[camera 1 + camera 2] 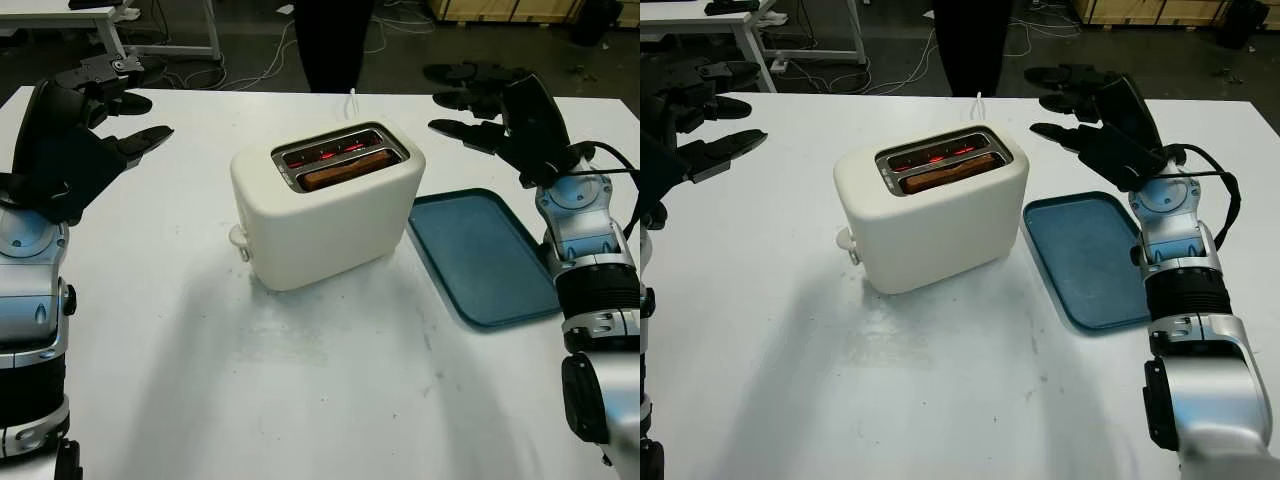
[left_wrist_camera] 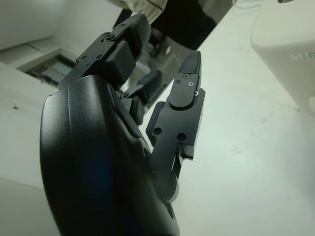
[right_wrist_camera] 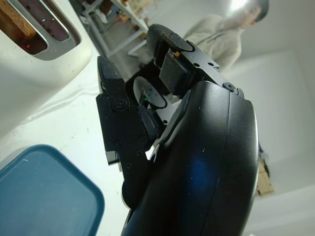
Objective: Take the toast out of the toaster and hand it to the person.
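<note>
A cream two-slot toaster [image 1: 325, 205] stands in the middle of the white table. A brown slice of toast [image 1: 347, 169] sits low in its nearer slot; the farther slot glows red. My left hand [image 1: 105, 105] hovers open above the table's left side, well away from the toaster. My right hand [image 1: 470, 100] is open at the far right, above the table behind the tray. A person in dark trousers [image 1: 333, 40] stands at the table's far edge; the right wrist view shows the light-coloured top of the person [image 3: 216, 37].
A blue tray [image 1: 485, 255] lies right of the toaster, beside my right forearm. The toaster's lever [image 1: 239, 238] sticks out on its near-left end. A white cord [image 1: 353, 100] runs off behind it. Desks and cables fill the floor beyond the table.
</note>
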`<state>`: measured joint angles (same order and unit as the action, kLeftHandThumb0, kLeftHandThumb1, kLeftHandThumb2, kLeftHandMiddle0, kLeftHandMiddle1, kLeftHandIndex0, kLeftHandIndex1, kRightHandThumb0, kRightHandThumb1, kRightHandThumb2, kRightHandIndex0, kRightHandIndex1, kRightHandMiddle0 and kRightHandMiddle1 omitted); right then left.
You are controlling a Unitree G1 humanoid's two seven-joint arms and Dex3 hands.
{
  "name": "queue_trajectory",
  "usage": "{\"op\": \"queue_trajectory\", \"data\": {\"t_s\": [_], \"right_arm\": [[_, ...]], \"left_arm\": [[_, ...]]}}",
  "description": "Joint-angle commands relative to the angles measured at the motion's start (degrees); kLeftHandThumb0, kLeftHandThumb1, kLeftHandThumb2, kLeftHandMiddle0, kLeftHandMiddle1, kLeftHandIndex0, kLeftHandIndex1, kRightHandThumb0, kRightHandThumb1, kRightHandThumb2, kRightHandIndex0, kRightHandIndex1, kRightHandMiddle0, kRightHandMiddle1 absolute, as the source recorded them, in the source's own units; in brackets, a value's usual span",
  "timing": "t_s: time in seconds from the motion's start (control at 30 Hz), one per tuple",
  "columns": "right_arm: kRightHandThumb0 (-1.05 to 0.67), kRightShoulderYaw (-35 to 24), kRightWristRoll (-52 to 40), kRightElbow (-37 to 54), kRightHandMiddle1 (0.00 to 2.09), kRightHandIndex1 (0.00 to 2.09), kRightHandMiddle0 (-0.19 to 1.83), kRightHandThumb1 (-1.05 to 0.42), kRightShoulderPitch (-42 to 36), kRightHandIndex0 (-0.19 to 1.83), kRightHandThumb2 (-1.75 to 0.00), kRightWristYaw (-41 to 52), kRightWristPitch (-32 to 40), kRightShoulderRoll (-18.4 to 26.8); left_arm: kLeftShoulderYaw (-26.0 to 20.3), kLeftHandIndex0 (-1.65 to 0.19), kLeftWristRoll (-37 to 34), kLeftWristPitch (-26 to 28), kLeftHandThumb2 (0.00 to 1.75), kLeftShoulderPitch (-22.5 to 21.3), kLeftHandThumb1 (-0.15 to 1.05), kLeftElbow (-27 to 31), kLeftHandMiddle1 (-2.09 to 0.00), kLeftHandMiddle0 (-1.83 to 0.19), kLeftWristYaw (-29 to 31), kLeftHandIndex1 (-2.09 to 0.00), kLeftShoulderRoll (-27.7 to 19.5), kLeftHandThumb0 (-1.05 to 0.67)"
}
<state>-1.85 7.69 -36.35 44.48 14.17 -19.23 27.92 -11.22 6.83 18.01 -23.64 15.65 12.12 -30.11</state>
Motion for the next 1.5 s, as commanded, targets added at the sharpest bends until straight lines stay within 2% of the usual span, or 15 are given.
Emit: {"op": "queue_trajectory", "data": {"t_s": [0.0, 0.43, 0.63, 1.17, 1.47], "right_arm": [[-0.16, -0.33, -0.42, 0.90, 0.00, 0.03, 0.70, -0.88, -0.58, 0.76, 0.00, -0.15, -0.37, 0.22], [-0.14, -0.68, -1.71, 0.54, 0.00, 0.02, 0.69, -0.88, -0.54, 0.75, 0.00, 0.35, -0.21, -0.22], [-0.14, -0.66, -1.73, 1.06, 0.00, 0.02, 0.69, -0.88, -0.67, 0.75, 0.00, 0.45, 0.37, -0.26], [-0.13, -0.88, -1.68, 0.15, 0.01, 0.03, 0.71, -0.88, -0.66, 0.77, 0.00, -0.07, -1.43, -0.16], [-0.10, -0.93, -1.90, 0.90, 0.00, 0.02, 0.69, -0.88, -0.72, 0.76, 0.00, -0.21, -0.37, -0.54]], "left_arm": [[0.44, -0.60, 0.11, -0.73, 0.01, -0.55, 0.90, 0.05, -0.93, -0.31, 0.23, -0.20, -0.38, -0.12], [0.44, -0.59, 0.36, -0.60, 0.01, -0.63, 0.90, 0.61, -0.97, -0.29, 0.76, -0.22, -0.89, -0.09], [0.06, -0.58, 0.22, -0.56, 0.01, -0.06, 0.90, 0.87, -0.97, -0.29, 0.53, -0.24, -0.65, -0.13], [0.11, -0.56, -0.17, -0.37, 0.01, 0.14, 0.91, 0.82, -0.98, -0.27, -0.06, -0.26, 0.70, -0.11], [0.18, -0.56, 0.21, -1.03, 0.01, 0.20, 0.91, 0.47, -0.99, -0.29, 0.48, -0.28, -0.09, -0.14]]}}
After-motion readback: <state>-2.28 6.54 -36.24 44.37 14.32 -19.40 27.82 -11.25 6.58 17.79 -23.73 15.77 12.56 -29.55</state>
